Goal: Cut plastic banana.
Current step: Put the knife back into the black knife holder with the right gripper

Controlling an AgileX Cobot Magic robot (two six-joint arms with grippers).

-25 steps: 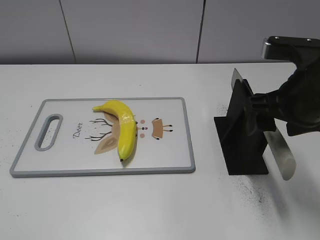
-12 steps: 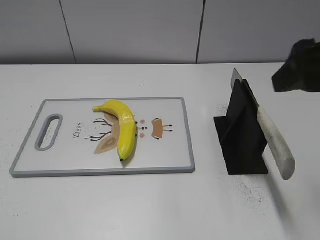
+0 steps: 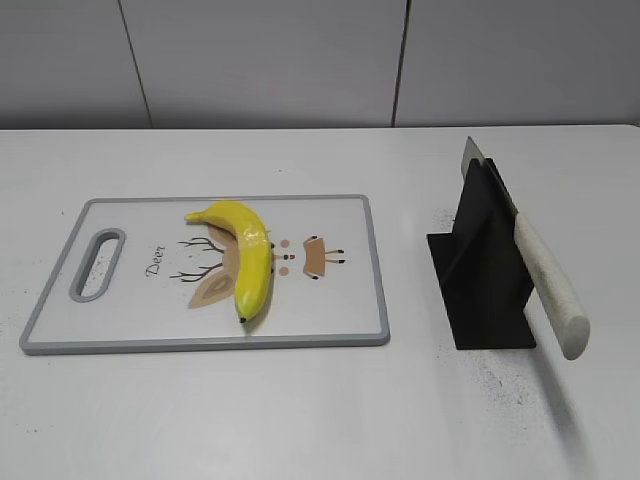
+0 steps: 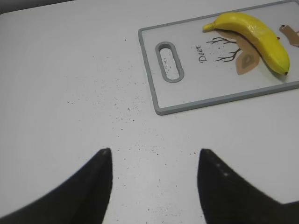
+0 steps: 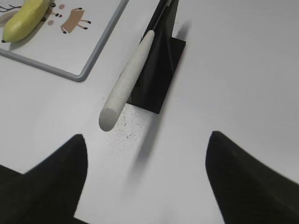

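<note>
A yellow plastic banana (image 3: 247,255) lies on the grey-rimmed cutting board (image 3: 345,335); it also shows in the left wrist view (image 4: 254,33) and the right wrist view (image 5: 24,18). A knife with a pale handle (image 3: 548,282) rests slanted in a black stand (image 3: 485,275), also seen in the right wrist view (image 5: 126,84). My left gripper (image 4: 154,156) is open and empty above bare table, left of the board. My right gripper (image 5: 147,140) is open and empty, near the knife handle's end. Neither gripper shows in the exterior view.
The cutting board (image 4: 187,105) has a handle slot (image 3: 98,263) at its left end and a deer print. The white table (image 3: 300,420) carries fine black specks. A grey wall (image 3: 300,60) stands behind.
The right arm, which was beside the knife stand one second ago, has drawn back to the right and out of the exterior view. The knife stays in its stand.
</note>
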